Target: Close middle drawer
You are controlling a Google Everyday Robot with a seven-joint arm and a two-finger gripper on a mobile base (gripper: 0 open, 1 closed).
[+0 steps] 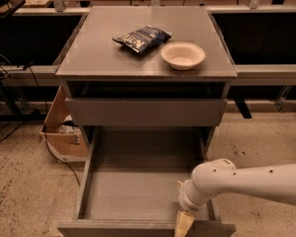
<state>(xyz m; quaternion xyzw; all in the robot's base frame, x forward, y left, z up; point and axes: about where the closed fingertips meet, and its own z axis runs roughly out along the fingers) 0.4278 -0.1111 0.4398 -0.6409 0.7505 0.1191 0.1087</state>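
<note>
End effector [183,223] sits at the front panel of the pulled-out middle drawer [138,186], right side; it is open.

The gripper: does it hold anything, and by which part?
It holds nothing. The gripper is at the right front edge of the middle drawer; it is open and does not grip it.
</note>
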